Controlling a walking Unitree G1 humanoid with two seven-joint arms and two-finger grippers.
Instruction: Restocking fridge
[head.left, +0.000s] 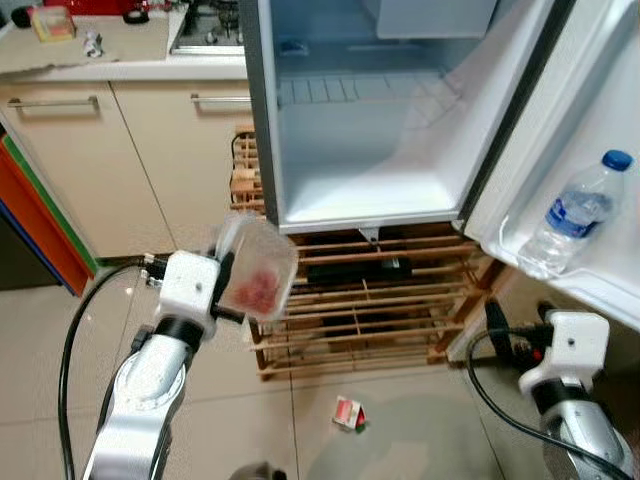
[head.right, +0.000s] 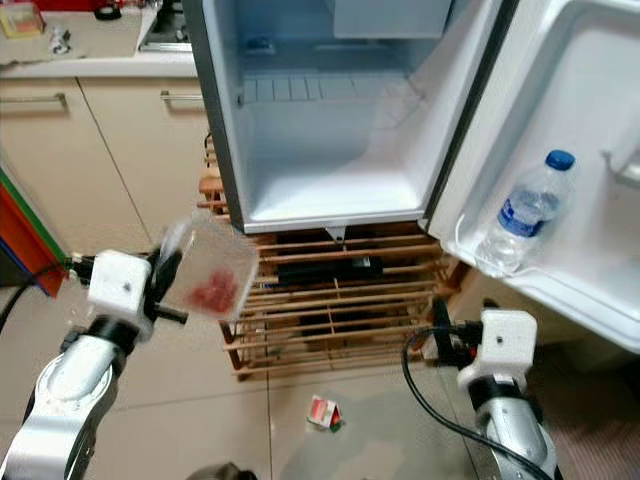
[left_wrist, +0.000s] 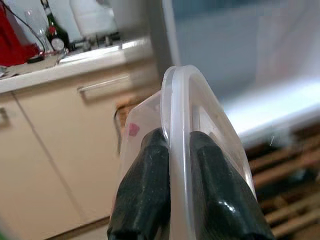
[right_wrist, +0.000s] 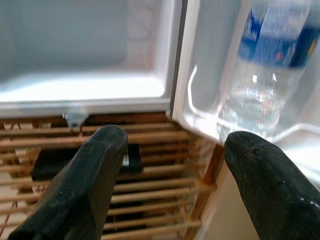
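My left gripper (head.left: 228, 285) is shut on the rim of a clear plastic container (head.left: 257, 268) with red food inside, held tilted in front of and below the left edge of the open fridge (head.left: 360, 150). In the left wrist view both black fingers (left_wrist: 150, 190) pinch the container's edge (left_wrist: 180, 125). The fridge's inner floor (head.left: 370, 195) is bare. A water bottle (head.left: 573, 215) with a blue cap stands in the door shelf (head.left: 520, 255) on the right. My right gripper (right_wrist: 172, 165) stands open low at the right, empty, facing the fridge's lower corner and the bottle (right_wrist: 265, 75).
A wooden slatted rack (head.left: 380, 300) holds up the fridge, with a dark object (head.left: 360, 268) on it. Beige cabinets (head.left: 120, 160) and a counter with a hob (head.left: 205, 30) are at the left. A small red-and-white carton (head.left: 349, 413) lies on the tiled floor.
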